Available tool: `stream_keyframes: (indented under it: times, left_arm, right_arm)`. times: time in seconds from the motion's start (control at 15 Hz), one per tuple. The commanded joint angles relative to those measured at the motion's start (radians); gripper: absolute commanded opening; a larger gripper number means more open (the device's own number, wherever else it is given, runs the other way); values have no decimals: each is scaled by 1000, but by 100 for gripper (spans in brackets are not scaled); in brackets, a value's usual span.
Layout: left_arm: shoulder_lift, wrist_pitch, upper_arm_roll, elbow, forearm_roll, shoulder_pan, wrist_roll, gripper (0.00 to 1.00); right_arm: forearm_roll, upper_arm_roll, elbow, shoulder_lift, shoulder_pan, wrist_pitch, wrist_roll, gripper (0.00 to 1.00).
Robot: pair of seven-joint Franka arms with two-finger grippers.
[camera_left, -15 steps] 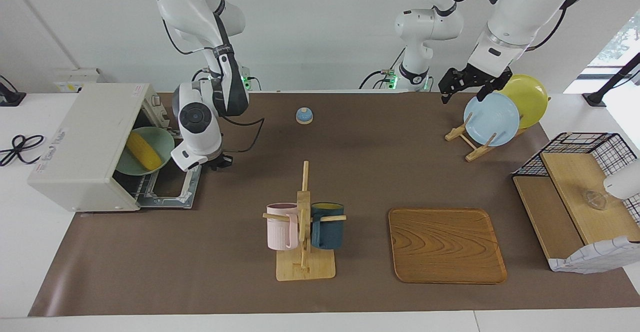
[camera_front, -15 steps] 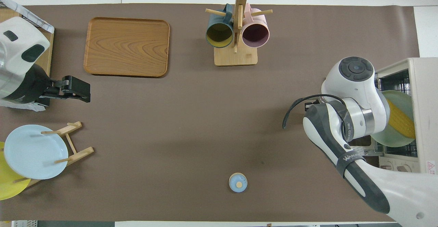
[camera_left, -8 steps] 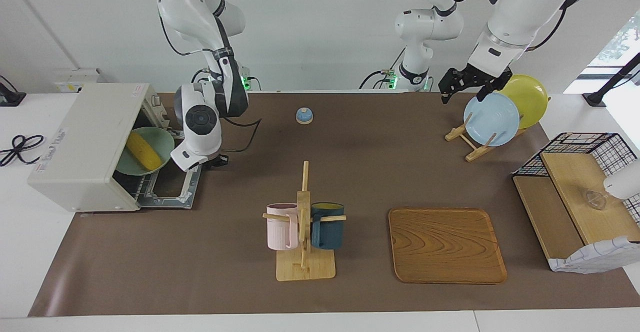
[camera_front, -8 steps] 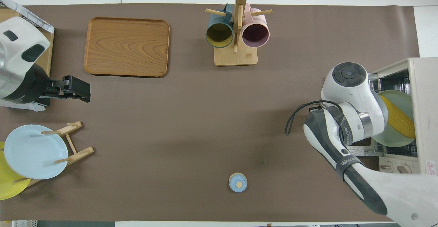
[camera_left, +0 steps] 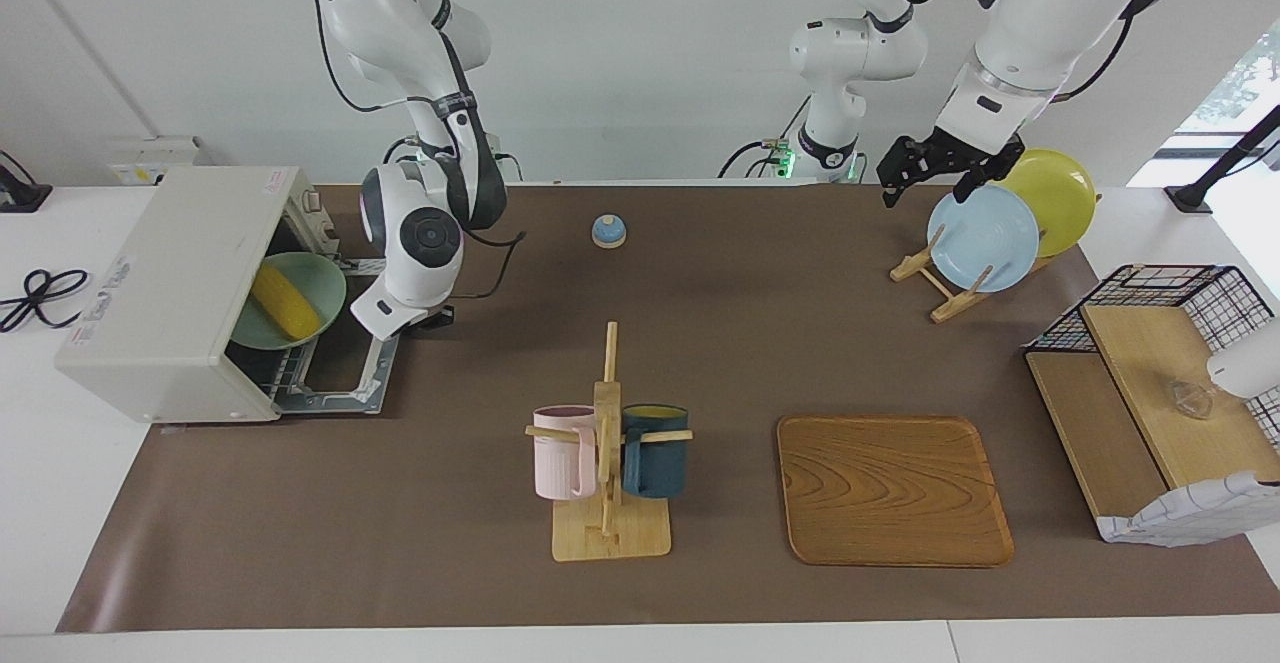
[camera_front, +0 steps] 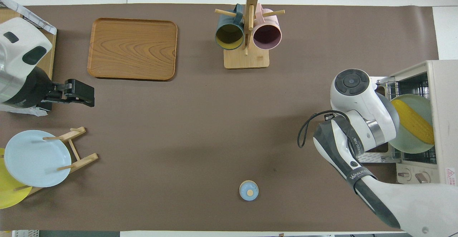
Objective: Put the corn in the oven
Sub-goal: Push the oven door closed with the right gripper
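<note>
The corn [camera_left: 285, 301] [camera_front: 411, 121] lies on a pale green plate [camera_left: 328, 281] [camera_front: 408, 147] on the rack inside the off-white oven [camera_left: 160, 283] [camera_front: 443, 115]. The oven's door [camera_left: 340, 383] hangs open, flat on the table. My right gripper [camera_left: 437, 317] hovers shut and empty just outside the opening, over the door's outer edge. In the overhead view its wrist hides it. My left gripper [camera_left: 930, 171] [camera_front: 79, 94] waits open and empty over the mat between the plate rack and the wooden tray.
A wooden rack [camera_left: 940, 283] [camera_front: 77, 151] holds a blue plate [camera_left: 983, 238] and a yellow plate [camera_left: 1055, 198]. A small blue bell [camera_left: 608, 231] [camera_front: 248, 190], a mug rack [camera_left: 608, 453] [camera_front: 247, 33], a wooden tray [camera_left: 893, 490] [camera_front: 132, 49] and a wire basket [camera_left: 1150, 383] stand on the brown mat.
My right arm's hand has moved only slightly, its fingers a little toward the oven, and stayed at the same height. Corn and plate stay in the oven. The left arm has not moved.
</note>
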Motion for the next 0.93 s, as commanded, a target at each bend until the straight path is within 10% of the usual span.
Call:
stream_keyframes:
  times: [0.0,0.87]
  left_arm:
    - [-29,7,4,-30,14,-1,2,100]
    - [-29,7,4,-30,14,-1,2,100]
  right_arm:
    - [-15,-15,93,-66,-55,-102,-153,0]
    - [110,-26,169,-236,-231,-233,-425,11]
